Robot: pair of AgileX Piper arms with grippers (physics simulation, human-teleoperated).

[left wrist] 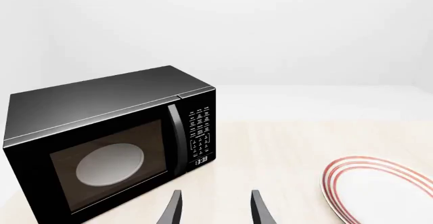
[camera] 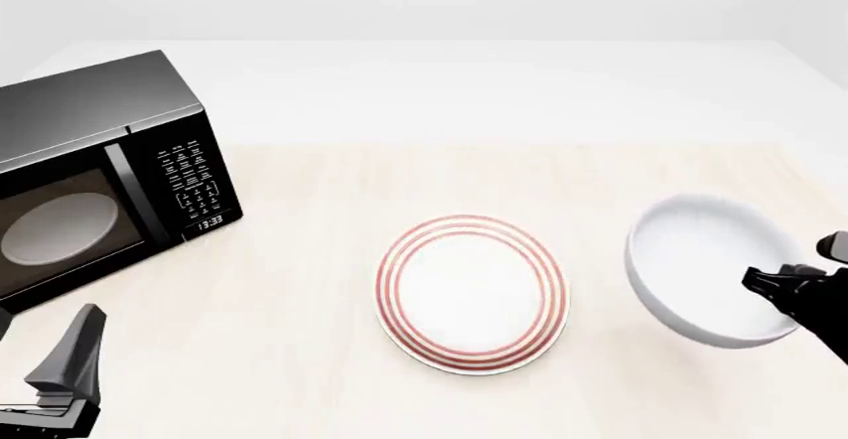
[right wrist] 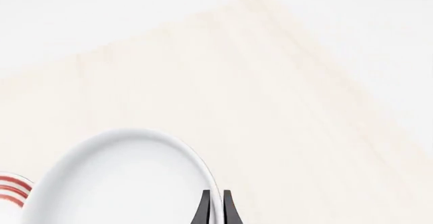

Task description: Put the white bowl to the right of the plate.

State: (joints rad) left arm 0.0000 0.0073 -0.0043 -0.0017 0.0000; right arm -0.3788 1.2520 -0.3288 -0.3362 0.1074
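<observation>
While the pale wooden table [camera: 318,290] takes most of the front view, the biggest thing on it is the black microwave [camera: 93,176], which stands at the far left with its door closed and a pale round turntable [camera: 60,227] visible behind the glass. Its keypad and a small lit clock are on the right part of its face.

Next in size is the plate [camera: 474,293], flat and white with red rings around the rim, lying about in the middle of the table. To the right of it, and apart from it, is the white bowl [camera: 702,275]. The bowl appears tilted, with its opening turned a little to the camera. I cannot tell if its base touches the table.

The right gripper [right wrist: 214,206] comes in from the right edge of the front view and is at the bowl's right rim. In the right wrist view its two dark fingers [right wrist: 204,209] stand very near to each other, with the thick white rim between them, so it is clamped on the bowl's edge.

The left gripper [left wrist: 215,208] is at the near left corner, in front of the microwave and well apart from the plate. Its fingers are spread wide and nothing is between them.
</observation>
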